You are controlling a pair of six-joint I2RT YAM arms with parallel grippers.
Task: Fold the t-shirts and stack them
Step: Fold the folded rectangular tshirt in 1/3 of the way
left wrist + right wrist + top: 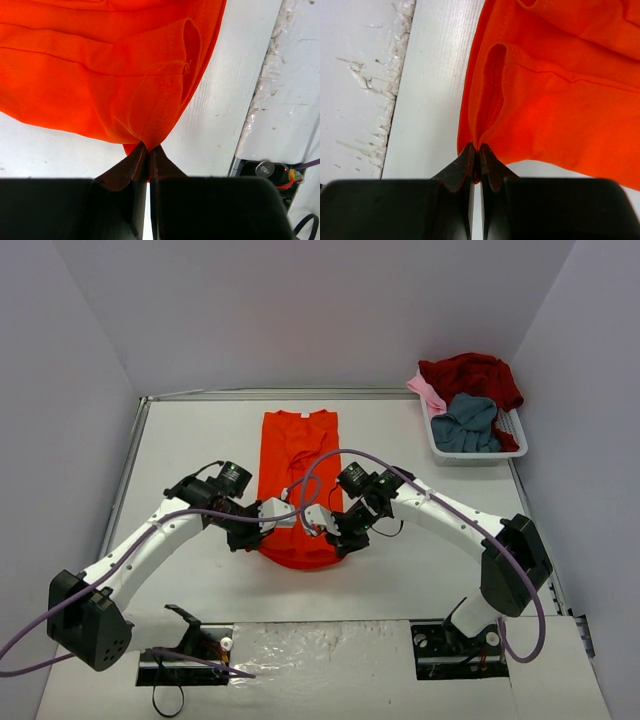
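Gripping bright orange-red soft cloth t-shirt [285,450], laid lengthwise mid white counter [190,440], at near hem corners w/ left fingers [125,170] & right fingers [461,167], each closed tight on cloth. Lift both together, keep hem taut btwn them, carry level twd far collar, set edge square. Avoid uneven pull, else skewed fold likely.
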